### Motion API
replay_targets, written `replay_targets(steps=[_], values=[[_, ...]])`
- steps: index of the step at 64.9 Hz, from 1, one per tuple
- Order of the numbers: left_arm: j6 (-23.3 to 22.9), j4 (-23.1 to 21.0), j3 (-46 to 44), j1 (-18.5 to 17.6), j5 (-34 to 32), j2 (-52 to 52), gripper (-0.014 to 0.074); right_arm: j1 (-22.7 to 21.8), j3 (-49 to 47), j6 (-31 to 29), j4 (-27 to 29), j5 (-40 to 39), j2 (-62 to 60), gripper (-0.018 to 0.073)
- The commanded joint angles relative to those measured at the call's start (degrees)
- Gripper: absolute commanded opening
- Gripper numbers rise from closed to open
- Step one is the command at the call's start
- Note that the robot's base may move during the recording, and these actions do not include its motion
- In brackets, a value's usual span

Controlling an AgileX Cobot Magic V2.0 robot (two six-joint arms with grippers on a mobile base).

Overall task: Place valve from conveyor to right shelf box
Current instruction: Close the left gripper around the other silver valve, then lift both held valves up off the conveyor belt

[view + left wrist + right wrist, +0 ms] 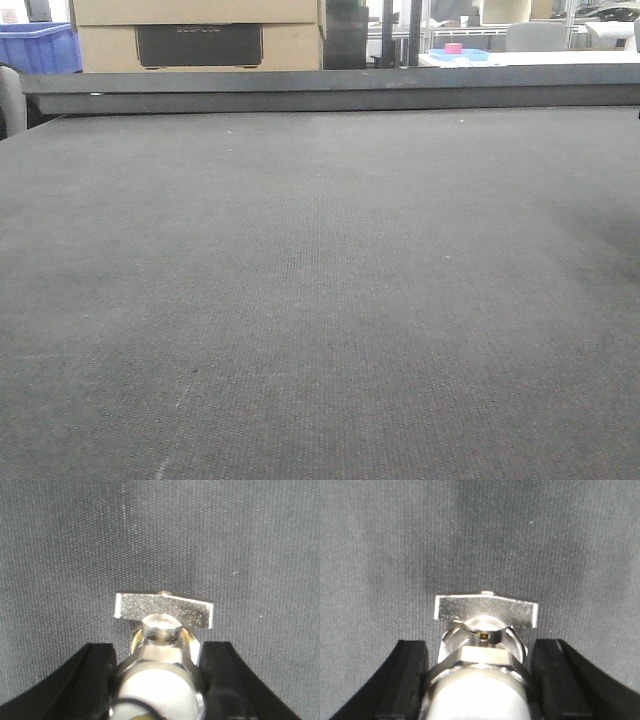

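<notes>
The conveyor (320, 300) is a wide dark grey woven belt filling the front view, and neither a valve nor an arm shows there. In the left wrist view my left gripper (160, 648) is shut on a shiny metal valve (165, 611); its flat T-handle sticks out ahead of the black fingers (97, 675), above the belt (160, 535). The right wrist view shows much the same: my right gripper (480, 645) is shut on a second metal valve (487, 609), held between its black fingers (552, 675). The right shelf box is out of view.
A dark raised rail (330, 88) runs along the belt's far edge. Behind it stand a cardboard box (200, 35), a blue crate (40, 48) at the far left, and a white table (530, 58) at the far right.
</notes>
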Motion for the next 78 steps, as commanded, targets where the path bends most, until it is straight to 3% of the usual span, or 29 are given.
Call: replay_targets(steps=[1,6,22,39,47,78], values=[[0.0,-0.08,-0.12,-0.01,0.14,0.36,0.0009,-0.23,-0.11,0.06,-0.6,1.84,-0.83,-0.0162],[0.0,-0.21,-0.23,-0.01,0.26,0.26,-0.0112,-0.23,-0.11,0.06,-0.6,1.54,-2.43,-0.0162],[0.0,-3.99,-0.37,-0.01,-1.11,-4.86,-0.0111,-0.23,-2.2,0.06,-0.6,0.48,-12.51,-0.0162],[0.23,-4.39,-0.37,-0.01,-6.22,-17.82,-0.0111,-0.23,-2.41,0.06,-0.29,-6.88,-23.09,-0.0162],[3.06,-4.39,-0.37,-0.01,-10.23,-25.16,-0.0111,-0.23,-1.8,-0.17,-0.29,-11.5,-27.32,-0.0162],[3.06,-4.39,-0.26,-0.01,-16.32,-49.44,-0.0111,-0.23,10.28,-0.17,-0.29,-25.75,-47.05,-0.0162]])
